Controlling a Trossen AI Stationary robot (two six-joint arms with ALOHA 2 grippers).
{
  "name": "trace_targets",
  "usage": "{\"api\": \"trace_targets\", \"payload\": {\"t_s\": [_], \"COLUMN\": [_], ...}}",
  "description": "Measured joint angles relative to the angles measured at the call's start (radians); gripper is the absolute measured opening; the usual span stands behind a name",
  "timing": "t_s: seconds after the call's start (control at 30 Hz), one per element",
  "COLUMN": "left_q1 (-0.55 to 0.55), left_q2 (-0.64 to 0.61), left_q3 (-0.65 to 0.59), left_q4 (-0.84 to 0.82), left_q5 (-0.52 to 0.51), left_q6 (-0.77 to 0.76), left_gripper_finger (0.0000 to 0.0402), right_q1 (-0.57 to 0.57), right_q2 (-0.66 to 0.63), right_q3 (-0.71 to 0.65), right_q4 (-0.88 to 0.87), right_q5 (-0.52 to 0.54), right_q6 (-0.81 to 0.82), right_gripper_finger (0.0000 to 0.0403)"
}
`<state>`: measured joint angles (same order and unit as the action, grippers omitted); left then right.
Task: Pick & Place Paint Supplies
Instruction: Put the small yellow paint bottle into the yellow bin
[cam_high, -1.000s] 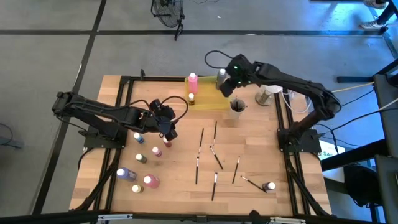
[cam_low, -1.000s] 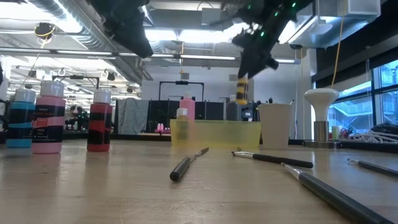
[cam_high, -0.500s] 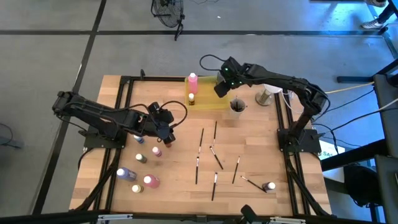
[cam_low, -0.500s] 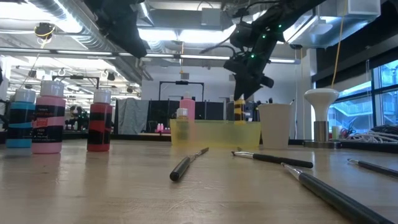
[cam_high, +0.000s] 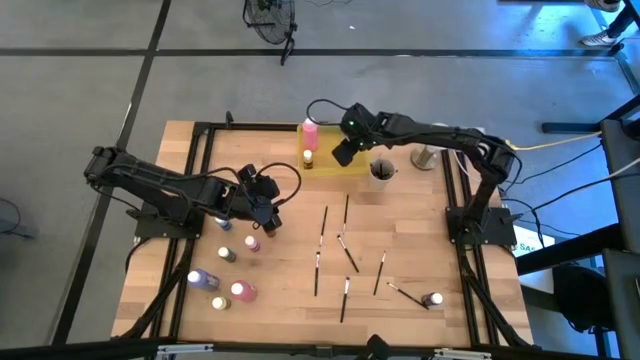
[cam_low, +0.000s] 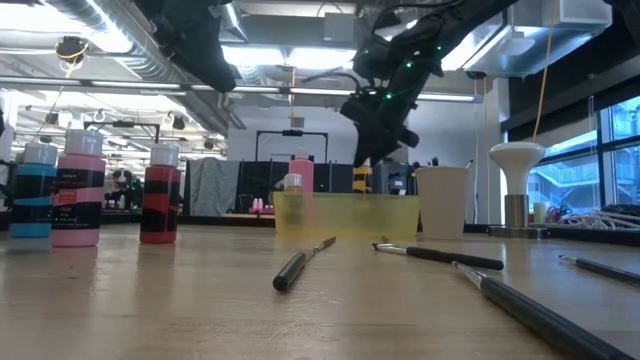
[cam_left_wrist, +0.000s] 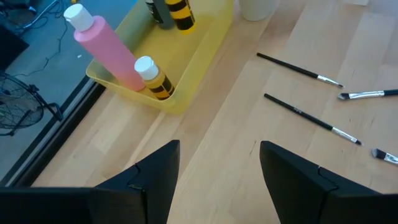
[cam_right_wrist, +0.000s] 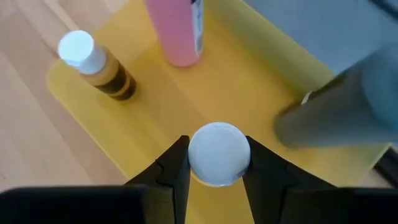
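Note:
My right gripper (cam_high: 342, 152) is shut on a small yellow-and-black paint bottle (cam_low: 362, 179) with a white cap, low over the translucent yellow tray (cam_high: 352, 165) at the table's far side. A tall pink bottle (cam_high: 310, 131), a small yellow-black bottle (cam_high: 308, 158) and a grey bottle (cam_right_wrist: 336, 118) stand in the tray. My left gripper (cam_left_wrist: 217, 149) hangs open with nothing between its fingers, above the wood at the left (cam_high: 268, 218), near several standing bottles (cam_high: 225, 254). Dark-handled paintbrushes (cam_high: 322, 228) lie flat mid-table. My right gripper pinches the bottle at its white cap (cam_right_wrist: 200, 155) between the two fingers (cam_right_wrist: 175, 167), which slant down from the far right. The bottle hangs upright below them, its lower end down at the tray's rim (cam_low: 345, 198). I cannot tell whether its base touches the tray floor.
A grey-beige cup (cam_high: 381, 172) stands just right of the tray, and a white stand (cam_high: 425, 157) is farther right. More brushes (cam_high: 380, 272) and one small bottle (cam_high: 435, 299) lie toward the near right. Pink and purple bottles (cam_high: 240, 291) stand near left.
My right gripper has come down and toward the table's left with the yellow-black bottle, from above the tray's right end to low over the tray's middle. The bottle has stayed upright. My left gripper has kept still.

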<state>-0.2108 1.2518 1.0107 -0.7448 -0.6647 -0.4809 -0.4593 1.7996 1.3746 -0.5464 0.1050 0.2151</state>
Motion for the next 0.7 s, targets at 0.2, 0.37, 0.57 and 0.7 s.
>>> {"api": "trace_targets", "payload": {"t_s": [0.2,0.37,0.57,0.7], "left_q1": [-0.001,-0.019,-0.034,-0.04], "left_q2": [0.0,0.0,0.0,0.0], "left_q3": [0.0,0.0,0.0,0.0], "left_q4": [0.0,0.0,0.001,0.002], "left_q5": [0.001,0.001,0.001,0.001], "left_q6": [-0.005,-0.008,-0.008,-0.013], "left_gripper_finger": [0.0218,0.0217,0.0218,0.0218], "right_q1": [0.041,0.056,0.06,0.073], "right_q2": [0.0,0.0,0.0,0.0], "right_q3": [-0.054,-0.123,-0.135,-0.135], "right_q4": [0.115,0.206,0.24,0.243], "right_q5": [0.007,0.006,-0.001,-0.001], "right_q6": [-0.071,-0.092,-0.097,-0.12], "right_gripper_finger": [0.0117,0.0117,0.0117,0.0117]}}
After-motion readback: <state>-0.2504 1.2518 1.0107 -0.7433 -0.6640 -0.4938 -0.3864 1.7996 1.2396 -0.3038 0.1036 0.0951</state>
